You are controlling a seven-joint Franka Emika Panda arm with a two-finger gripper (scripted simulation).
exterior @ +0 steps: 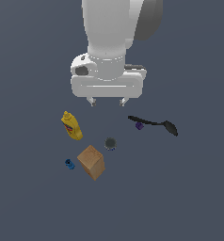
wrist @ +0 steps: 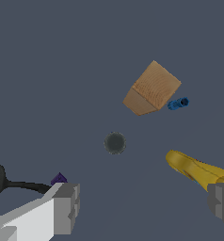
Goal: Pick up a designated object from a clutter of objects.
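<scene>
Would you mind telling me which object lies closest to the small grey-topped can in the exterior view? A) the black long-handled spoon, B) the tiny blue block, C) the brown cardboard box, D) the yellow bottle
C: in the exterior view the small can sits just off the upper corner of the brown cardboard box, while the yellow bottle, tiny blue block and black spoon all lie farther away.

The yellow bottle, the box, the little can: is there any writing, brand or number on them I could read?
No readable text anywhere.
Yellow bottle: a red and blue label patch, too small and blurred to read.
Can: a blue band on its side, no legible letters.
Brown box: plain faces.
</scene>
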